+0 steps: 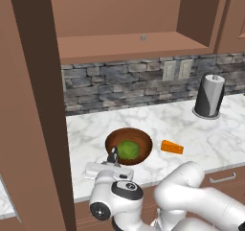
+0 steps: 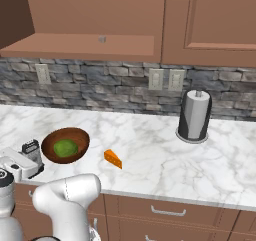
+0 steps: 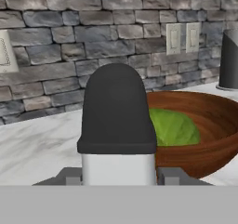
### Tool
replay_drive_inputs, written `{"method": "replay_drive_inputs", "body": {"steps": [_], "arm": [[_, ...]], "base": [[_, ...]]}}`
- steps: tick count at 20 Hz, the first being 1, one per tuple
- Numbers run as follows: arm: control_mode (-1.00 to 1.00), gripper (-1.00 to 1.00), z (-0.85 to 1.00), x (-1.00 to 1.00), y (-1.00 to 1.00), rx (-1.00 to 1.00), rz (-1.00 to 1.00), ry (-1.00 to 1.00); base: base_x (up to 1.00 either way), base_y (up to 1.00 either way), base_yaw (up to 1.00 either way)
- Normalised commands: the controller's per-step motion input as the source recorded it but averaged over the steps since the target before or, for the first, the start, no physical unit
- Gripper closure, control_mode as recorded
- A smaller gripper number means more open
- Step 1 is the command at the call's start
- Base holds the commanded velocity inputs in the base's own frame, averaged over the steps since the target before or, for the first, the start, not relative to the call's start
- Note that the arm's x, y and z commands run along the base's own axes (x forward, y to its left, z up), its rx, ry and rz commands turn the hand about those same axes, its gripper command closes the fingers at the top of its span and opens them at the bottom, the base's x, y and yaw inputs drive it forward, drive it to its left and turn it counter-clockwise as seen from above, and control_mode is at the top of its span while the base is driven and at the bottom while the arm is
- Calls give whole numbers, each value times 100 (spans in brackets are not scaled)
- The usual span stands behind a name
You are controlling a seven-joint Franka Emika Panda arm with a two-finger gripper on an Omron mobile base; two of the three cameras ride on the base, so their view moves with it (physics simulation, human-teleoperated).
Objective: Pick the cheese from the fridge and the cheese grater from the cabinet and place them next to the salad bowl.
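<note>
My gripper is shut on the cheese grater, a silver box with a black top, one finger on each side of its body. The grater stands upright just left of the salad bowl, near the counter's front edge. The brown wooden bowl holds green leaves. To the right of the bowl, the orange cheese lies on the marble counter, a hand's width away. The cabinet above is open, its brown shelf bare near the front. The fridge is out of view.
A dark-grey cylinder with a white top stands at the back right of the counter. A stone backsplash with outlets runs behind. A tall brown panel rises at the left. Drawers with silver handles sit below the counter.
</note>
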Motion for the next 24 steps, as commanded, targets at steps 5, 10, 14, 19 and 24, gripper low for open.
{"method": "replay_drive_inputs", "body": {"steps": [5,10,14,19,24], "arm": [[-100,100,-18,22,7,0,-1,0],[-100,100,-25,12,12,0,-2,0],[-100,100,-24,11,9,0,-2,0],[-100,-100,-21,11,14,0,-2,0],[-100,-100,11,-15,0,0,-1,-7]], "base": [[0,0,0],[0,0,0],[0,0,0],[0,0,0],[0,0,0]]}}
